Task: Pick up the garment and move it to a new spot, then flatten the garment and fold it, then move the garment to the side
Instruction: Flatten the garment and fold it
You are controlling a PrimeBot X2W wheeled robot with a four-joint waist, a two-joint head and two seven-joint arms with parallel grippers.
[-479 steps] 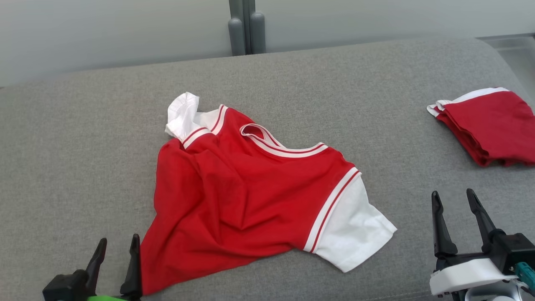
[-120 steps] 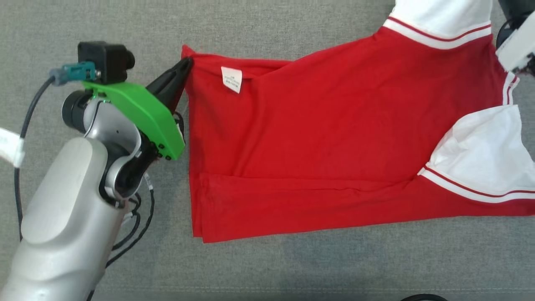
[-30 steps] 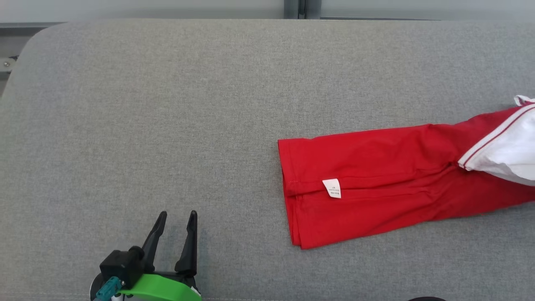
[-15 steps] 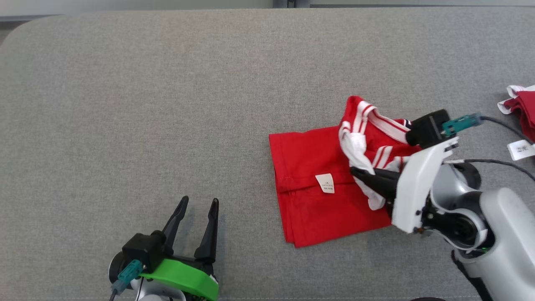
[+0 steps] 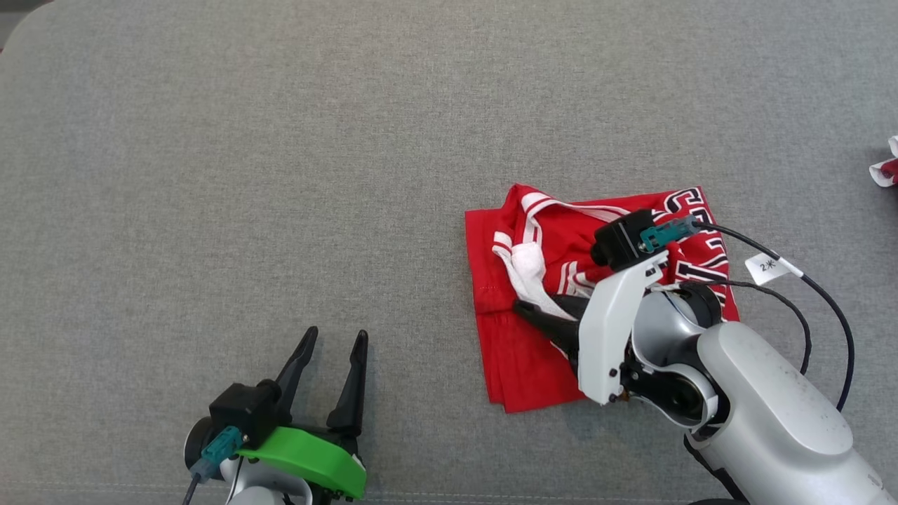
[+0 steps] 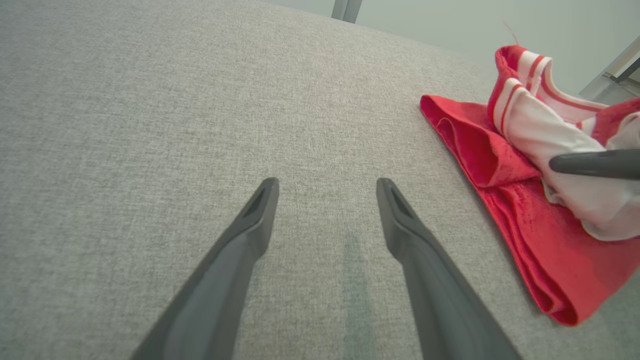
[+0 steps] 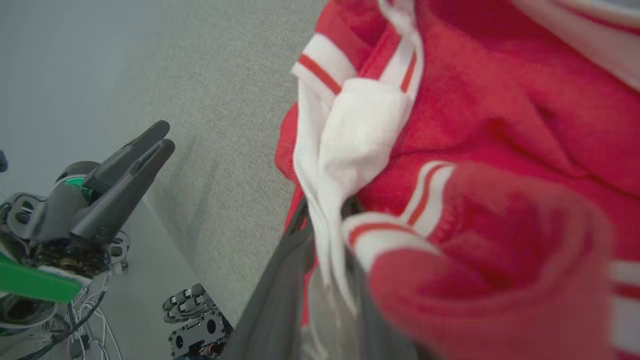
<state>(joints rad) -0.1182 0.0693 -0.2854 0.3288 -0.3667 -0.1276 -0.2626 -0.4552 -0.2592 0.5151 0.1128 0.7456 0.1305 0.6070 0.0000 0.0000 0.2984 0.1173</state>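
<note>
Grey woven upholstery [image 5: 280, 140] is the work surface. My right gripper [image 5: 523, 308] lies low over the jersey [image 5: 519, 365], fingers pointing towards my left. In the right wrist view a strip of the white sleeve [image 5: 526, 263] runs between the two fingers, which stand only narrowly apart. I cannot tell whether they are pinching that cloth or have slackened on it. The sleeve and striped collar end are doubled over onto the red body, so I judge this gripper is here to lay the top half down as a fold. The jersey sits right of centre as a compact, roughly square bundle, with black and white lettering [image 5: 691, 203] showing on its far corner. My left gripper [image 5: 335, 335] rests at the near edge, well apart from the cloth, fingers spread and empty, leaving the fold room. A scrap of another red and white garment [image 5: 887, 168] shows at the far right.
</note>
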